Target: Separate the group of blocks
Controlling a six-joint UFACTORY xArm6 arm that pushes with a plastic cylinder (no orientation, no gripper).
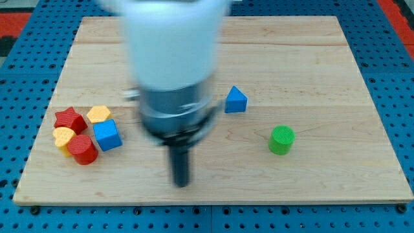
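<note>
A tight group of blocks sits at the view's left on the wooden board point(310, 77): a red star point(69, 119), a yellow hexagon-like block point(99, 114), a blue cube point(107, 135), a yellow block point(63, 138) and a red cylinder point(82, 149), all touching or nearly touching. A blue triangular block point(235, 100) lies apart near the centre. A green cylinder point(281, 140) stands alone at the right. My tip point(182, 183) is blurred, at the lower middle, well right of the group and below-left of the blue triangle, touching no block.
The arm's white and grey body point(173, 71) hangs over the board's middle and hides part of it. The board lies on a blue perforated table point(19, 58); its bottom edge runs just below the tip.
</note>
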